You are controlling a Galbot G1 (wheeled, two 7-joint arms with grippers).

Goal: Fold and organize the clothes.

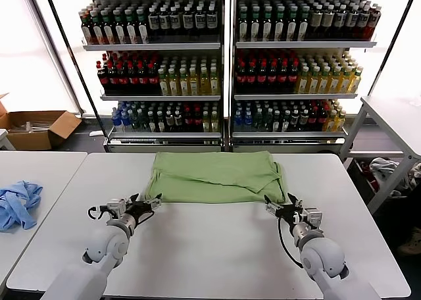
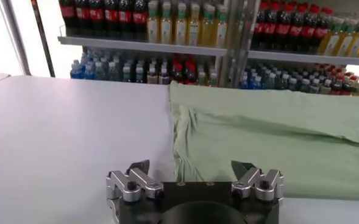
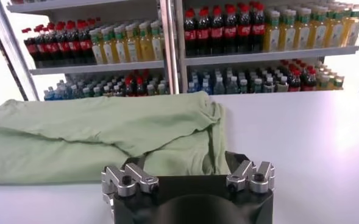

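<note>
Shelves of bottles [image 1: 217, 63] stood behind the T-shirt [image 1: 214, 176]. At its near corners, left gripper [image 1: 146, 204] and right gripper [image 1: 275, 204] were spread, empty; either might pinch only one layer.

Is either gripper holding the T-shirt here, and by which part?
Nothing is held. The left gripper and right gripper stand open at the near corners of the T-shirt.
</note>
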